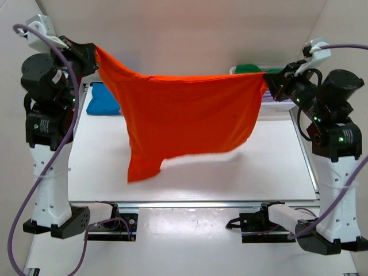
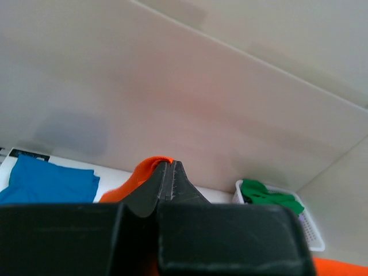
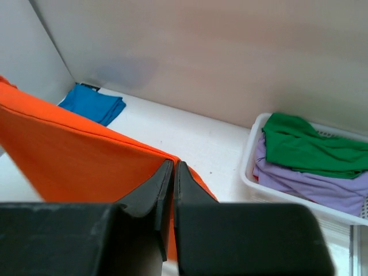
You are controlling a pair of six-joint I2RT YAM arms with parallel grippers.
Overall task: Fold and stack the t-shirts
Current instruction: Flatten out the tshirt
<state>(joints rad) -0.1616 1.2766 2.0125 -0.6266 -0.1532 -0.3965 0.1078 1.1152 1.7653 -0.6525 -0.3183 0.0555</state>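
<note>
The orange t-shirt (image 1: pixel 184 118) hangs stretched in the air between my two grippers, its lower edge well above the table. My left gripper (image 1: pixel 94 54) is shut on its upper left corner; orange cloth (image 2: pixel 150 167) bulges beside the closed tips (image 2: pixel 171 163). My right gripper (image 1: pixel 268 80) is shut on its upper right corner; the taut orange cloth (image 3: pixel 80 155) runs left from the closed tips (image 3: pixel 173 163). A folded blue t-shirt (image 1: pixel 103 99) lies at the table's back left, also in the left wrist view (image 2: pixel 49 181). A green t-shirt (image 3: pixel 310 146) lies on a lavender one (image 3: pixel 313 187) in the basket.
A white lattice basket (image 3: pixel 250 164) stands at the back right, behind the right gripper; it also shows in the left wrist view (image 2: pixel 310 227). The white table (image 1: pixel 230 175) has walls behind and at both sides. The arm bases stand at the near edge.
</note>
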